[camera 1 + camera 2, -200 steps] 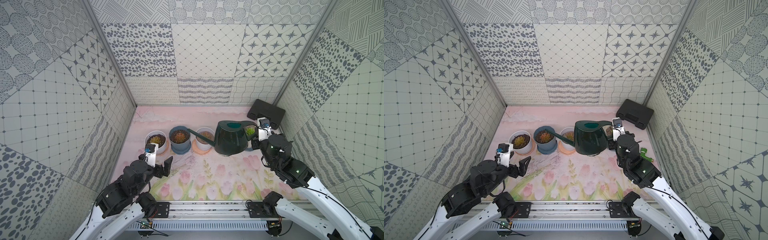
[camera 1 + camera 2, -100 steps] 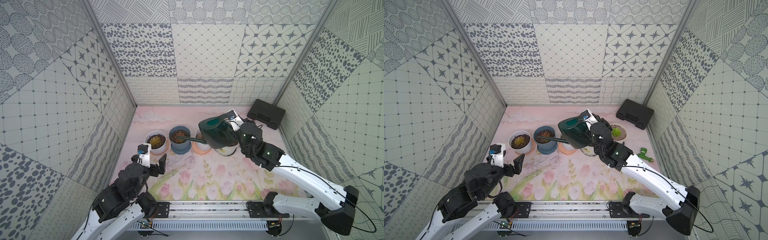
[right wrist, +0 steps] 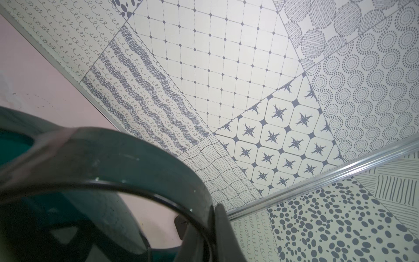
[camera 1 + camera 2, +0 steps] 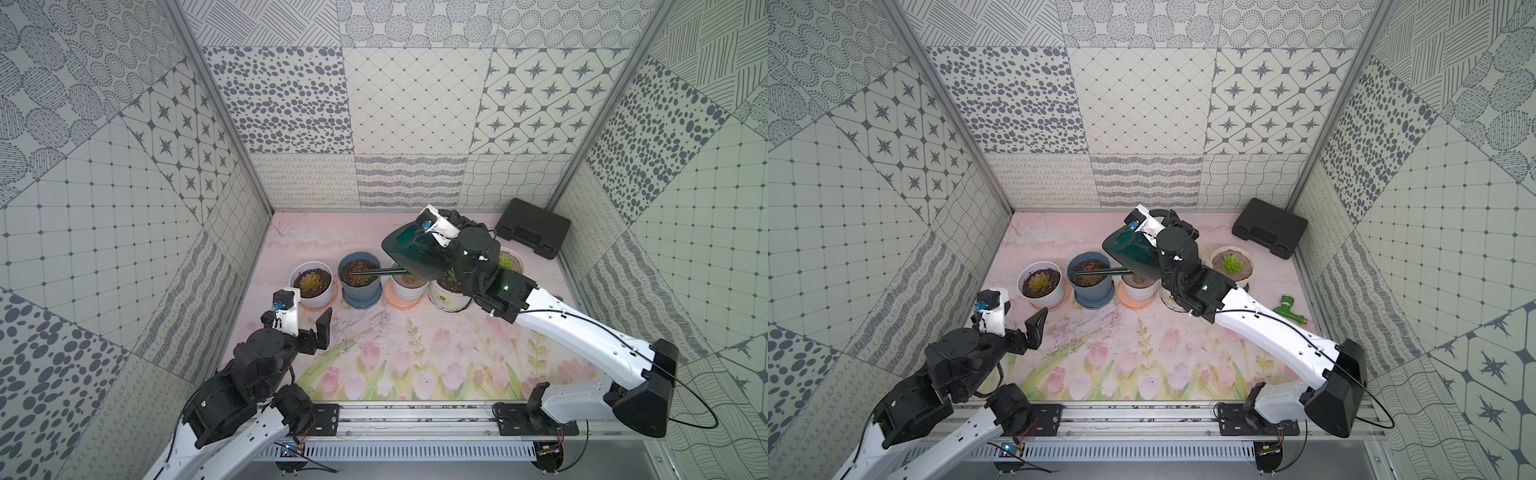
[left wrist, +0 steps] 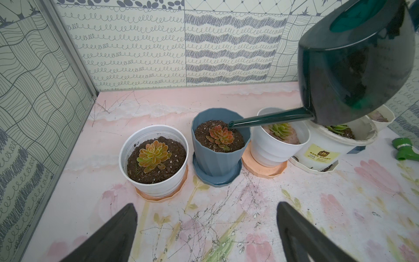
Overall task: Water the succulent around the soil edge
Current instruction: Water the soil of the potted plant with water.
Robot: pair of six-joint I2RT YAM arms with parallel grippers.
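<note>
The succulent [image 4: 1232, 263], a red-orange rosette, sits in dark soil in the blue pot. Its soil edge [image 4: 1219, 266] is bare, and the watering can's spout partly covers this pot [image 4: 512, 261] in a top view. My right gripper [image 4: 451, 219] [image 4: 1174, 220] [image 3: 210, 217] is shut on the handle of a dark green watering can [image 4: 415, 255] [image 4: 1133, 255] [image 5: 353, 61]. The can is raised and tipped left. Its spout tip [image 4: 1076, 273] [image 5: 231, 124] hangs over the blue pot [image 4: 1091, 286], right at the succulent. My left gripper [image 4: 297, 328] [image 4: 1009, 328] [image 5: 207, 207] is open, well above the table at the front left.
Five pots stand in a row: a white pot [image 4: 311, 286] with a yellow-orange rosette, the blue pot [image 4: 359, 291], a white pot [image 4: 409, 289] on a peach saucer, a cream labelled pot [image 4: 446, 297], and a white fluted pot with a bright green rosette. A black case [image 4: 532, 232] lies in the back right corner, a green hose nozzle [image 4: 1289, 309] by the right wall.
My right arm lifted the watering can from upright at the right, swung it left and tipped it, so the spout now reaches over the blue pot. My left gripper stayed nearly still at the front left.
</note>
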